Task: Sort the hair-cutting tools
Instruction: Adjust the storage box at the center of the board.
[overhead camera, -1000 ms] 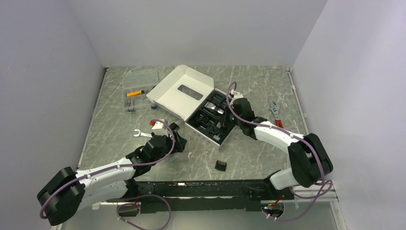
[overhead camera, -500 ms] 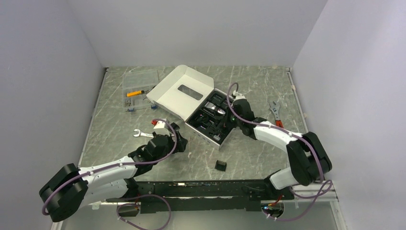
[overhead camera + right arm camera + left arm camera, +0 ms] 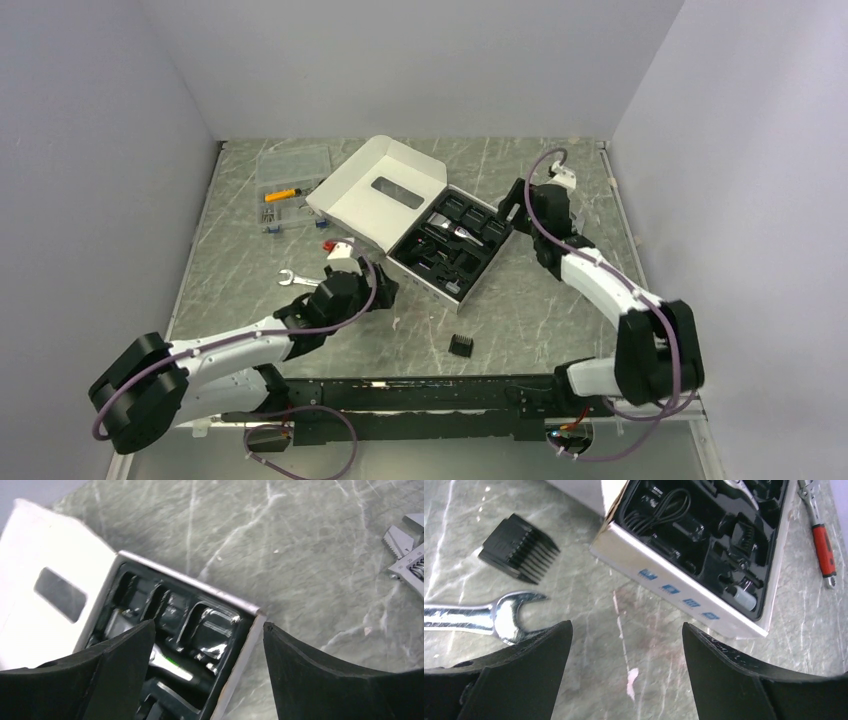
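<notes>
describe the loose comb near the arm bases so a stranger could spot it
Start at the open white box mid-table and come toward the arm bases. The small black comb lies alone there, unlike the other comb, which sits beside the silver wrench.

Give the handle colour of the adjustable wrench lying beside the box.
Red. The adjustable wrench shows its handle best in the left wrist view.

White arms (image 3: 232,345), black joints (image 3: 135,395); purple cables (image 3: 527,195)
</notes>
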Action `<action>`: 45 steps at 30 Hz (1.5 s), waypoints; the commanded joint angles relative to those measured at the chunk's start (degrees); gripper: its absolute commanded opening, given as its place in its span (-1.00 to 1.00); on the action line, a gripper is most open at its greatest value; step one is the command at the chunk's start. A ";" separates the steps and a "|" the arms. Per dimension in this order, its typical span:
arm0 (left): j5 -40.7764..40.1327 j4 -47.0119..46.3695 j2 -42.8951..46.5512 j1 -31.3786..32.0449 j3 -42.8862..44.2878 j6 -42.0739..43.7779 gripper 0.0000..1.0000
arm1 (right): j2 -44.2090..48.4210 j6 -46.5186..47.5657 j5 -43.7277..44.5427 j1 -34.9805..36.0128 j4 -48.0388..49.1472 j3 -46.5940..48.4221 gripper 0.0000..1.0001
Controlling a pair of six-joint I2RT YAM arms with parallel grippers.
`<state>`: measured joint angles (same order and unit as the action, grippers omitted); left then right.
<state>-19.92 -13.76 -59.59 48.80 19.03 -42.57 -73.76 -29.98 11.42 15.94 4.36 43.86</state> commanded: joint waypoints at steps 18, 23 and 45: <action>6.47 10.36 -26.27 -3.04 25.60 2.84 0.73 | -20.42 -1.33 -18.20 -5.75 12.66 0.43 0.61; 7.37 9.65 -31.69 -4.06 30.16 4.28 0.72 | -14.48 -3.99 -20.11 -5.74 14.87 -6.57 0.45; 6.55 10.79 -43.48 -8.47 45.65 10.13 0.73 | 8.18 -14.83 -13.14 9.00 14.64 -29.73 0.40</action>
<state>-18.22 -0.38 -102.72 39.64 60.95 -32.25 -67.94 -40.84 -0.03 20.73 20.73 15.40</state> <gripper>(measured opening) 0.863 0.669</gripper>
